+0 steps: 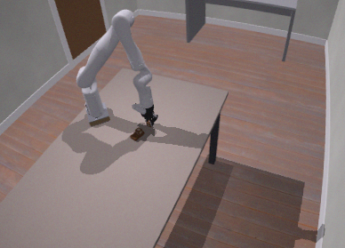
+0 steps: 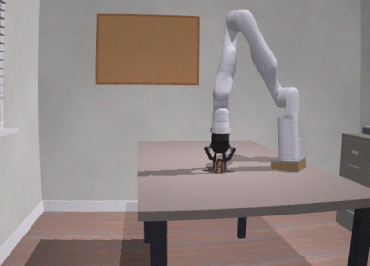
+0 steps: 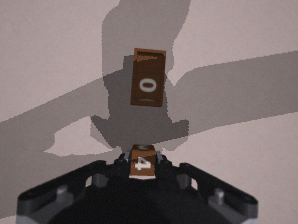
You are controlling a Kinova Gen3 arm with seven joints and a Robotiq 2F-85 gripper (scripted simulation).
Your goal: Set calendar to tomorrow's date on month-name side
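Observation:
My gripper (image 3: pixel 143 157) (image 1: pixel 149 121) (image 2: pixel 219 163) is shut on a brown calendar cube (image 3: pixel 141 166) (image 2: pixel 218 168) whose white digit 4 faces the wrist camera. It holds the cube just above the table (image 1: pixel 111 188), close to the tray. The brown tray (image 3: pixel 149 55) (image 1: pixel 137 134) lies flat on the table, a short way ahead of the fingers in the wrist view. In it sits the second cube (image 3: pixel 147 85), showing a white 0 on top. The tray's space beside that cube looks empty. The month side is not readable.
The arm's base (image 1: pixel 99 118) (image 2: pixel 288 164) stands on the table near its left edge. The table's right edge (image 1: pixel 209 135) is well away from the gripper. A grey desk (image 1: pixel 240 2) stands at the back of the room and a filing cabinet (image 2: pixel 355 164) beside the table.

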